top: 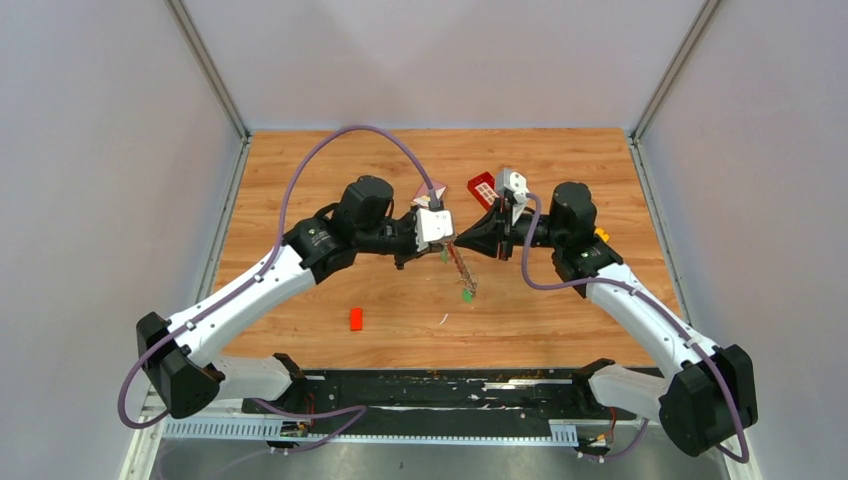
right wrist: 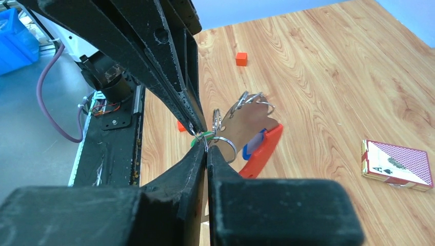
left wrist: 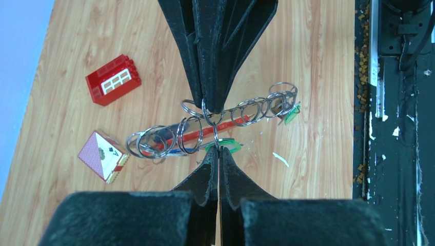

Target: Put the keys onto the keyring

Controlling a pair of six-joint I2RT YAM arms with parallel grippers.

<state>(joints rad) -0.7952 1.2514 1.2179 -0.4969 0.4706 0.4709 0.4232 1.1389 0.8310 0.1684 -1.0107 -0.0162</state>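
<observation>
Two tools meet tip to tip above the middle of the desk [left wrist: 318, 61]: left tool [left wrist: 218, 156] pinches a metal loop [left wrist: 228, 145], right tool [left wrist: 211, 105] pinches one loop of the keyring [left wrist: 195, 134]; hold that loop steady and thread slowly.

Wooden table [top: 300, 200] carries a red block [top: 356, 318], red tray [top: 483, 188], card box [left wrist: 102, 156] — perhaps a green-headed key [top: 467, 295].

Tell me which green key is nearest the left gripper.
The green key at the left gripper, mid-chain; the other green key lies at the keyring's end.
</observation>
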